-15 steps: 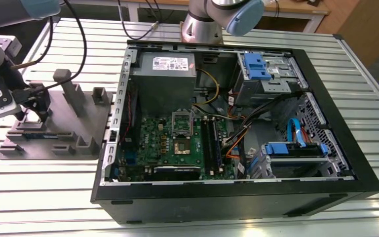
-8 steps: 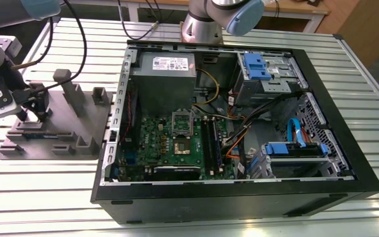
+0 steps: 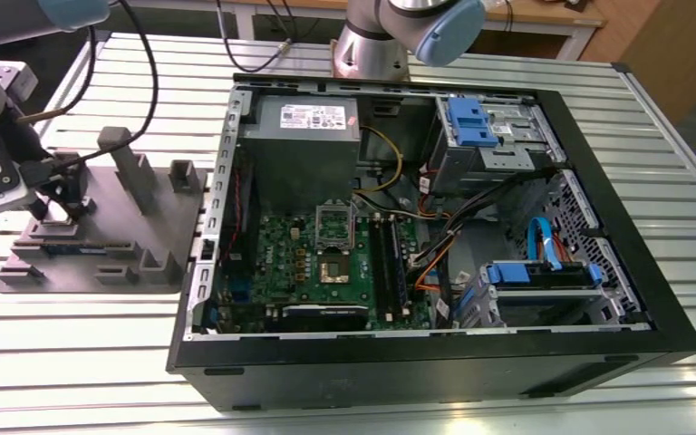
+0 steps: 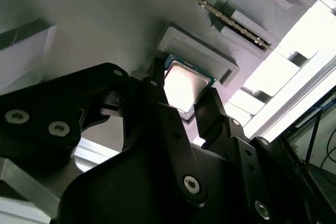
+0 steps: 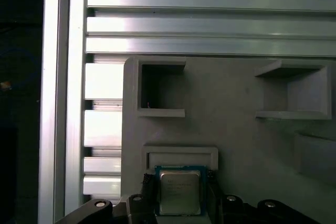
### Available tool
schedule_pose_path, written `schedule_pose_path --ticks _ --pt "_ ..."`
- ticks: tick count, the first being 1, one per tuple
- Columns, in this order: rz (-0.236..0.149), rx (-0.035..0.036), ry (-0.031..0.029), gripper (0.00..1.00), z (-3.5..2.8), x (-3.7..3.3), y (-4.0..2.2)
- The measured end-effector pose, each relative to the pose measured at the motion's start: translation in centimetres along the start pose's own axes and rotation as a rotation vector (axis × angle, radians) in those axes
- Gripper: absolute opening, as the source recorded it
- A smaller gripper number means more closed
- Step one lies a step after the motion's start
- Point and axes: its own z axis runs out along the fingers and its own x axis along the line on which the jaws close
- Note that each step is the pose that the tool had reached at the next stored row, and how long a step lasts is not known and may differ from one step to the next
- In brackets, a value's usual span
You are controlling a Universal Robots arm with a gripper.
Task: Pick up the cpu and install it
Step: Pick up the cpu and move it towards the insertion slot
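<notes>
Pick step: gripper [image 3: 68,210] is down at the grey tray [image 3: 160,231] on the desk [image 3: 82,362], straddling the cpu [image 5: 180,191], which lies flat in its tray pocket. It's clamped, not loose. Any lift calls for a firm, square hold.

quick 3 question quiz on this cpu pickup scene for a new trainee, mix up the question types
1. True or false: the cpu is already inside the computer case.
2. Multiple choice: the end effector is
A. down at the cpu on the grey tray
B. inside the computer case
C. parked high above both
3. Fill in: the grey tray sits on the exterior view's ___ of the computer case.

Key: 1 false, it lies in a recess of the grey tray; 2 A; 3 left.
</notes>
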Motion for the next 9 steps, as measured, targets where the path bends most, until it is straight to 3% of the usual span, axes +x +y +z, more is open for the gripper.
schedule_pose_path --ticks 9 --pt "0.0 0.0 -0.0001 0.47 -1.58 -0.02 0.05"
